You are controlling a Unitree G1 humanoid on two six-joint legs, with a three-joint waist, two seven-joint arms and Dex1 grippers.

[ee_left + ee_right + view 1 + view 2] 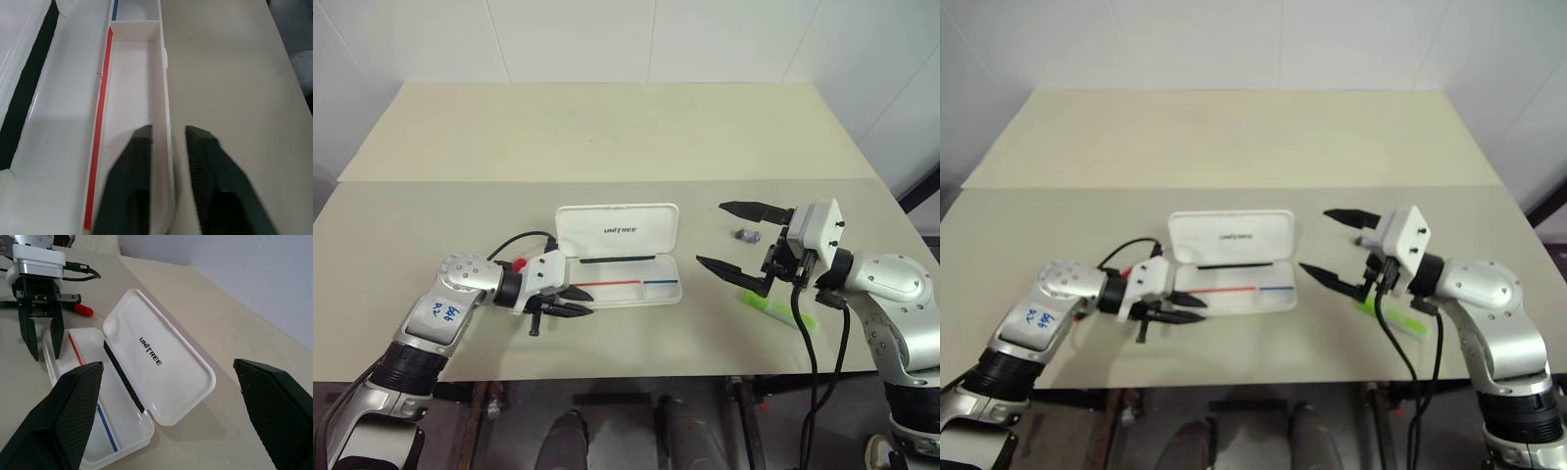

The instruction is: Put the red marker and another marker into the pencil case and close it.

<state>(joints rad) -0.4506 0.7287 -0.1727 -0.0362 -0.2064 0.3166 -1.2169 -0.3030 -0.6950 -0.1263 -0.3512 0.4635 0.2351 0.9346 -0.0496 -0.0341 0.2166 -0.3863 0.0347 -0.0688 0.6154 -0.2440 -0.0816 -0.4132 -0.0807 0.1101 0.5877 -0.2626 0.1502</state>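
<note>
Pencil case (pixel 626 257) open on table (pixel 607 127), lid (pixel 618 230) tipped back on far side. My left gripper (pixel 576 301) at case's left end, fingers slightly parted, one to each side of near wall — nothing held. Red marker (pixel 519 264) behind my left wrist, mostly hidden, apparently outside case. My right gripper (pixel 732 237) spread wide, empty. Green highlighter (pixel 766 306) on table near right gripper — small purple object (pixel 745 236) further back.

beige table (pixel 607 127), small purple object (pixel 746 236) on it, white wall (pixel 607 39) behind
</note>
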